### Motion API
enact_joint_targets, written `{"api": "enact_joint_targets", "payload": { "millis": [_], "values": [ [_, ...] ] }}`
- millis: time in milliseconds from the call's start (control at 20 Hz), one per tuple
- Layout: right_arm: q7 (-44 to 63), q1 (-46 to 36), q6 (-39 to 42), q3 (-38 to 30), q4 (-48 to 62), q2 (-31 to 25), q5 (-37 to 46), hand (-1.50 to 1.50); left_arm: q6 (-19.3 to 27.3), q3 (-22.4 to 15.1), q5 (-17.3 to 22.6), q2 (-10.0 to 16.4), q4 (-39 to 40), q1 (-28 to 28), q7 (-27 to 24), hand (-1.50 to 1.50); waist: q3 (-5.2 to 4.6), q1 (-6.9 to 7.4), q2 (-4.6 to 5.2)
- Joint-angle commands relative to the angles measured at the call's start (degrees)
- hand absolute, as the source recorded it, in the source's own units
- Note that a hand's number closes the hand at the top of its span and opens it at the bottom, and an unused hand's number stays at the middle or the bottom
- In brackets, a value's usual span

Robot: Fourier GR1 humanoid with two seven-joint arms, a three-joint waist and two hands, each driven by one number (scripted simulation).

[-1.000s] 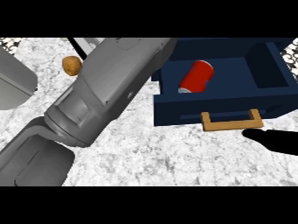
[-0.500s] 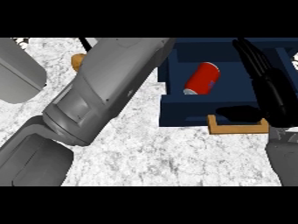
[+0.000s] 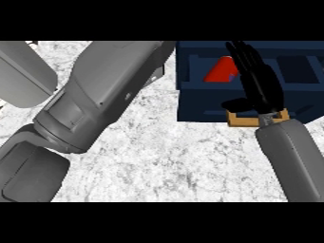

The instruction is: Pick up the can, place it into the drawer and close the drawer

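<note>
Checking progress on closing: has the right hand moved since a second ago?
Yes. The right hand moved left from over the drawer's right side to lie over the handle.

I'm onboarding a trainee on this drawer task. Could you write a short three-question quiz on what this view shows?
1. True or false: the red can lies inside the open blue drawer.
2. Which robot hand stretches over the drawer? A) left B) right C) both
3. Fill in: the tan ____ is fixed to the drawer's front wall.
Key: 1 true. 2 B, the right robot hand, fingers straight. 3 handle.
</note>
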Motion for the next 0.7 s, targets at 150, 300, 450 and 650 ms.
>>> {"api": "enact_joint_targets", "payload": {
  "millis": [150, 300, 450, 650],
  "values": [
    [-1.65, -9.12, -11.14, -2.74, 20.19, 2.78, 5.75, -1.5, -1.65, -0.49, -1.29, 4.16, -4.43, 3.38, 3.17, -1.5, -0.04, 2.16, -0.43],
    [-3.12, -12.53, -18.04, -4.87, 25.91, 3.95, 6.36, -1.5, -2.1, 0.28, -1.6, 6.1, -4.31, 2.61, 4.11, -1.5, 0.0, 1.36, -0.08],
    [-0.49, -19.46, -17.85, -5.63, 30.45, 4.0, 8.22, -1.5, -4.47, -0.16, -2.1, 8.92, -6.4, 6.2, 4.61, -1.5, -0.05, 2.2, -0.2],
    [-2.99, -24.3, -21.92, -8.85, 38.48, 3.33, 6.96, -1.5, -3.47, -0.95, -2.38, 7.39, -10.53, 7.95, 7.13, -1.5, -0.02, 3.18, -0.18]
  ]
}}
